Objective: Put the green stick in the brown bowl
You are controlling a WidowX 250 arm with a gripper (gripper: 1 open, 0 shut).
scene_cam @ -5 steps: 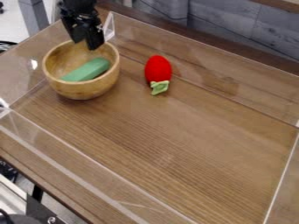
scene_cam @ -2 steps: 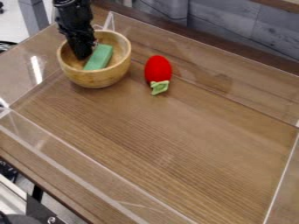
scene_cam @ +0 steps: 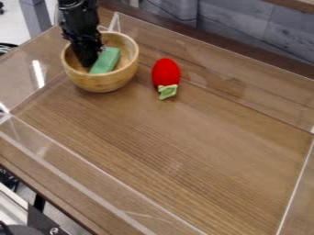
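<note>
The brown bowl (scene_cam: 101, 77) stands at the back left of the wooden table. The green stick (scene_cam: 108, 61) lies inside it, leaning toward the right of the bowl's hollow. My black gripper (scene_cam: 86, 61) points straight down into the bowl, its fingertips low inside at the stick's left end. The fingers look shut together. They hide the stick's left end, so I cannot tell whether they pinch it or only touch it.
A red strawberry-like toy (scene_cam: 164, 75) with green leaves lies just right of the bowl. Clear plastic walls (scene_cam: 37, 69) fence the table on all sides, the left wall close beside the bowl.
The gripper came down into the bowl and its fingers closed. The bowl shifted a little to the right and back, and the green stick now points more front to back in it.
</note>
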